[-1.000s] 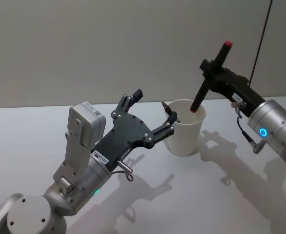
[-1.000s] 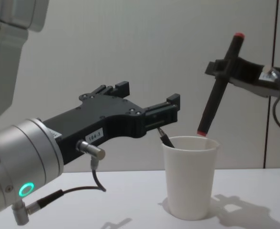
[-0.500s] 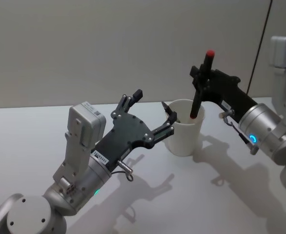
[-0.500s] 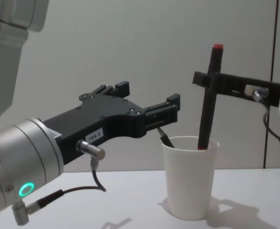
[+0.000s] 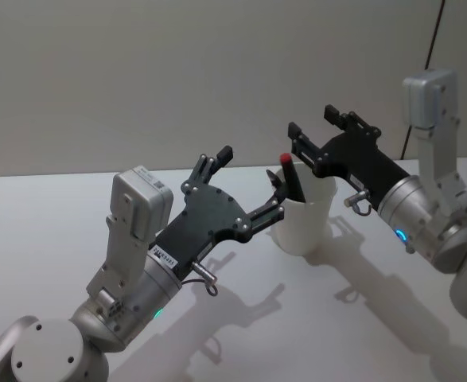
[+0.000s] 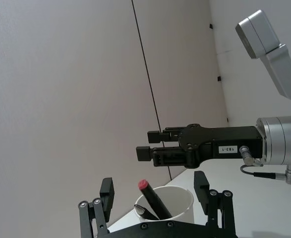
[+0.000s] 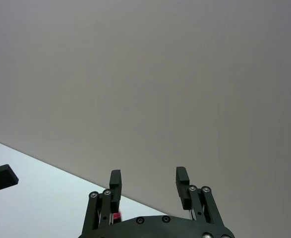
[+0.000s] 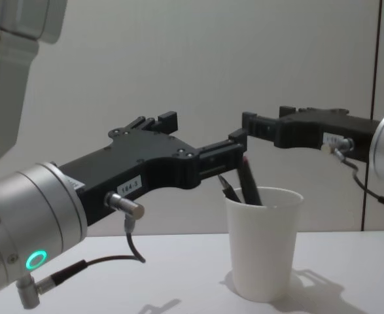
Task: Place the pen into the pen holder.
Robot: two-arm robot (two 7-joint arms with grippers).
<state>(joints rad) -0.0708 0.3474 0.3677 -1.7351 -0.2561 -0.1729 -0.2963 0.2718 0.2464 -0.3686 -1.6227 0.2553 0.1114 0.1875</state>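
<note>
pen dropped into pen holder, right gripper released, left gripper spread

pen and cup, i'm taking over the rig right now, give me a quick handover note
Right tool: open, holding nothing, above the pen holder's rim.
Left tool: open, beside the pen holder on the robot's left, one finger close to the rim; whether it touches cannot be told.
Pen: red-capped, inside the pen holder, leaning, cap sticking above the rim. A second dark pen tip sits in the cup too.
Pen holder: upright on the white table.
Done: the pen is in the holder and released.
Left: probably just back both arms away without knocking the cup.
</note>
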